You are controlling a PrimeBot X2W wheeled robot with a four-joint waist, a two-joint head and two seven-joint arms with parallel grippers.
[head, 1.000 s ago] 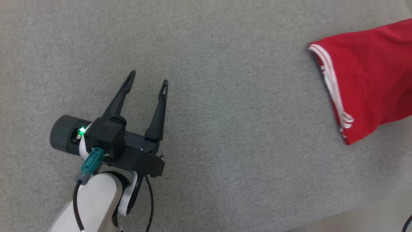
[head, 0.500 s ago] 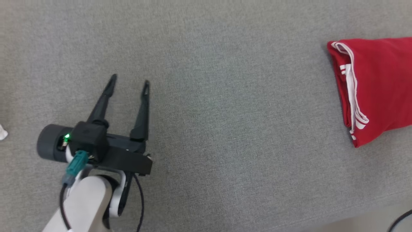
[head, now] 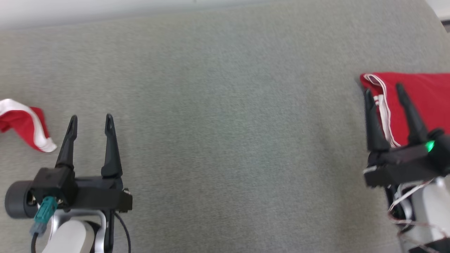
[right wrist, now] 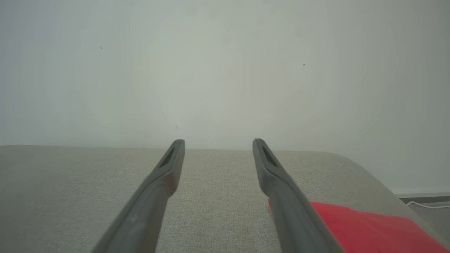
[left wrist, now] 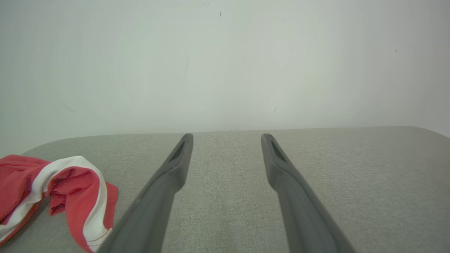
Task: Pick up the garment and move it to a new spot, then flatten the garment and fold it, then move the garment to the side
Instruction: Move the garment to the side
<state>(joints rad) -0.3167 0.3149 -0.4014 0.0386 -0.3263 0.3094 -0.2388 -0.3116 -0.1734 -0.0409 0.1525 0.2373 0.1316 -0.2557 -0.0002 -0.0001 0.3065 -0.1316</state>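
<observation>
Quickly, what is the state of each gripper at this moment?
Left gripper: open, holding nothing.
Right gripper: open, holding nothing.

Two hands are in sight, the left hand and the right hand, and each carries two long dark fingers, four in all. Red cloth comes to two pieces: one folded red garment at the right hand's outer side, and one crumpled red-and-white cloth just off the left hand's outer side (whether it is a whole garment cannot be told). One grey bench carries both pieces. One green light glows on the right hand's body, one teal plug sits behind the left hand, and one white cable lies far to the right hand's right.
</observation>
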